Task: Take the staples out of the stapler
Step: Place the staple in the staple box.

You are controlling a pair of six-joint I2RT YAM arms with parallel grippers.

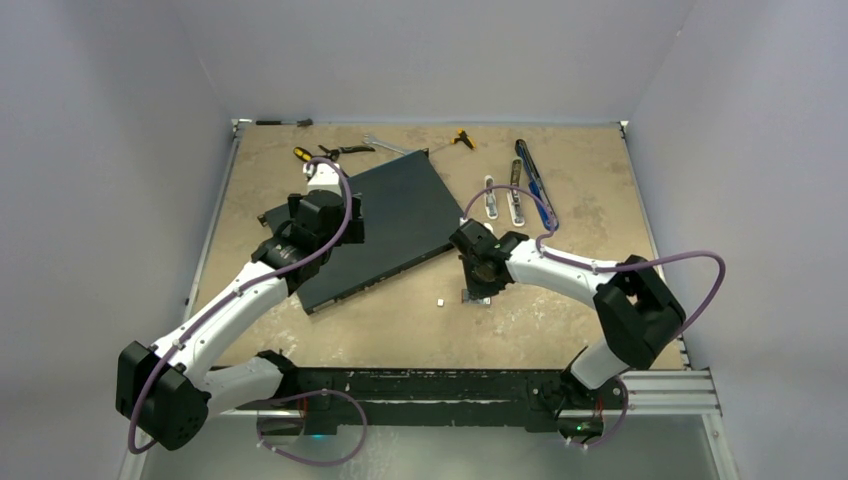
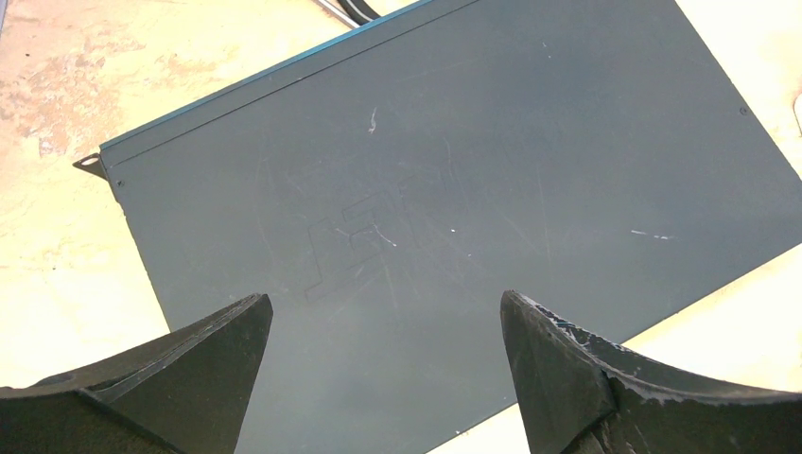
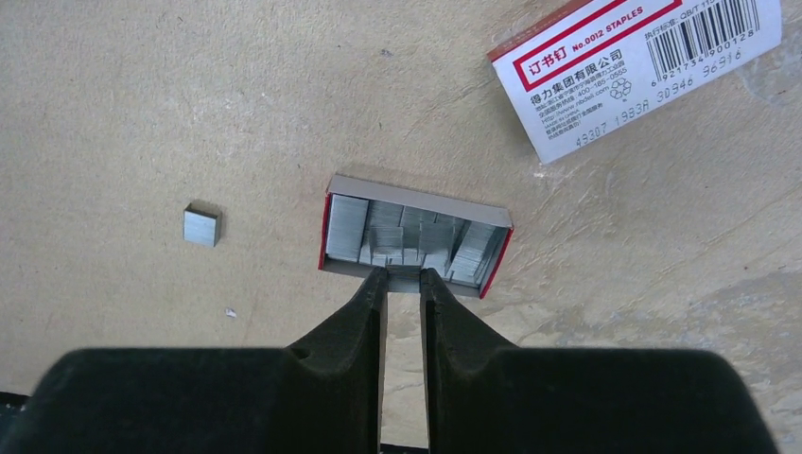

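Right gripper at staples; left gripper over dark panel, jaws wide apart.
Silvery-grey strips jumbled in red-sided tray at right tips; loose bit to their left. Right jaws nearly together; grip unclear.

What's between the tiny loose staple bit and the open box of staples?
Nothing: only bare table between the staple bit and the box, in the right wrist view.

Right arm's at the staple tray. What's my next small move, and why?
Probably open the right fingers slightly. Their tips hang almost closed over the near wall of the tray, seemingly pinching a small grey strip. Releasing should drop it among the staples lying there.
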